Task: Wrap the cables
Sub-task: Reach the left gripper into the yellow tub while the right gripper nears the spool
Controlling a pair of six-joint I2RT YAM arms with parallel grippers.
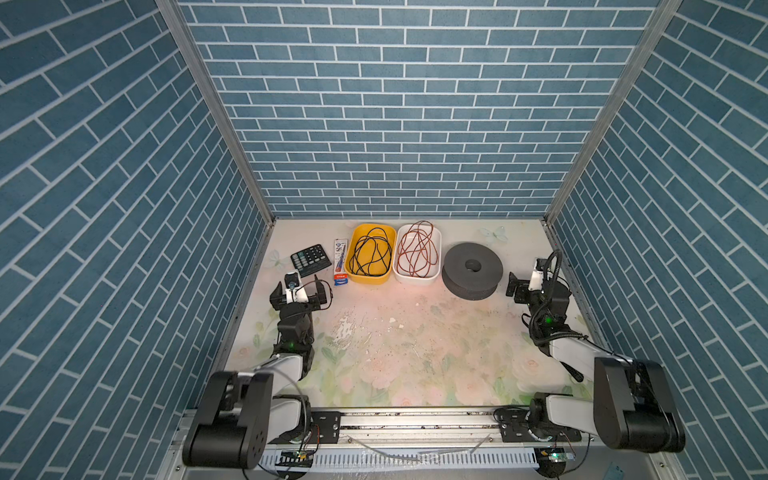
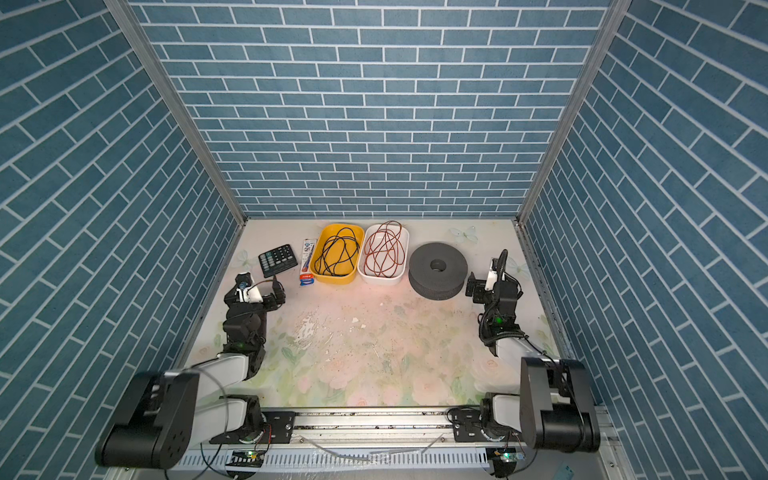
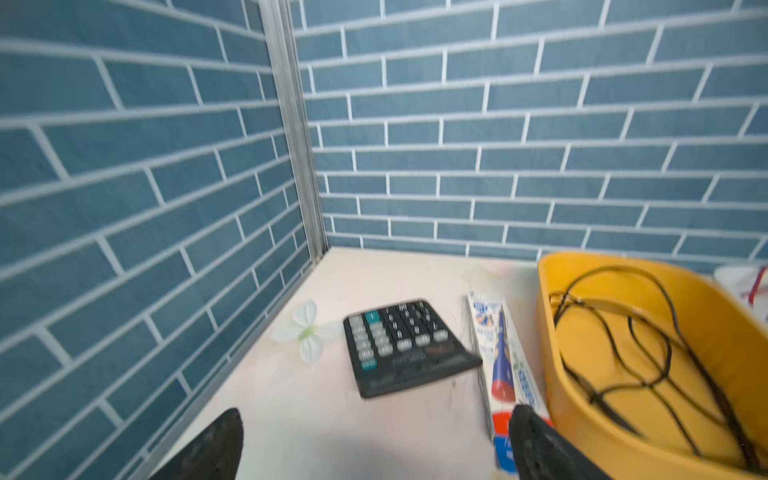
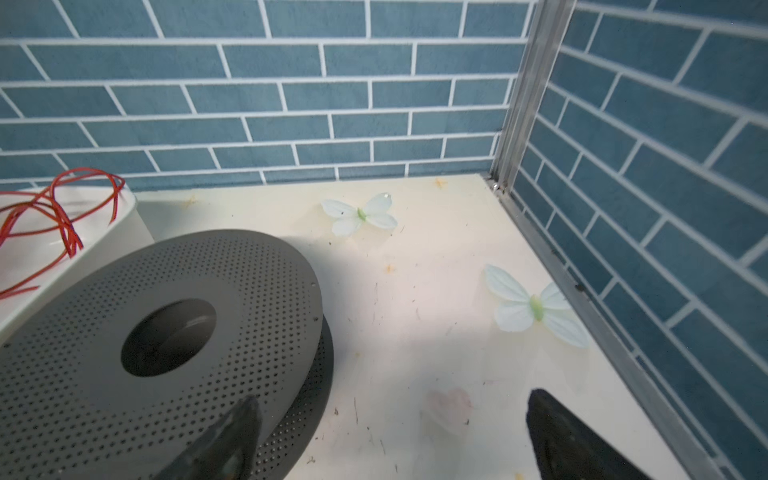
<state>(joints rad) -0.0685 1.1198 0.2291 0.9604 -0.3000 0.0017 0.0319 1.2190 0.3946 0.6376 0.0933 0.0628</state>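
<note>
- Desk point(image 1: 415, 332): the front edge is partly hidden behind both arms in both top views.
- Grey spool point(image 1: 471, 270): lies flat at the back right. In the right wrist view it point(image 4: 124, 332) is cut off by the frame edge.
- Yellow bin point(image 1: 368, 279) and white bin point(image 1: 417, 279): side by side at the back, left of the spool. The left wrist view is blurred, cuts off the yellow bin point(image 3: 582, 395) and shows only a sliver of the white one.
- Calculator point(image 1: 311, 259) and a printed packet point(image 1: 340, 262): left of the yellow bin. The packet's print is unreadable.
- Black cord point(image 1: 371, 252): a loose tangle inside the yellow bin. I cannot find its ends.
- The cord point(image 3: 667, 353) sits just right of and beyond the left gripper point(image 1: 300, 286). It is well apart from the right gripper point(image 1: 515, 286), with the white bin and spool between.
- Reddish wire point(image 1: 417, 249): looped in the white bin.
- Left gripper point(image 3: 374, 440): jaws spread wide and holding nothing. One finger hides the packet's near end.
- Right gripper point(image 4: 395, 424): jaws spread wide and empty, just beside the spool. One finger overlaps the spool's rim, and I cannot tell whether they touch.
</note>
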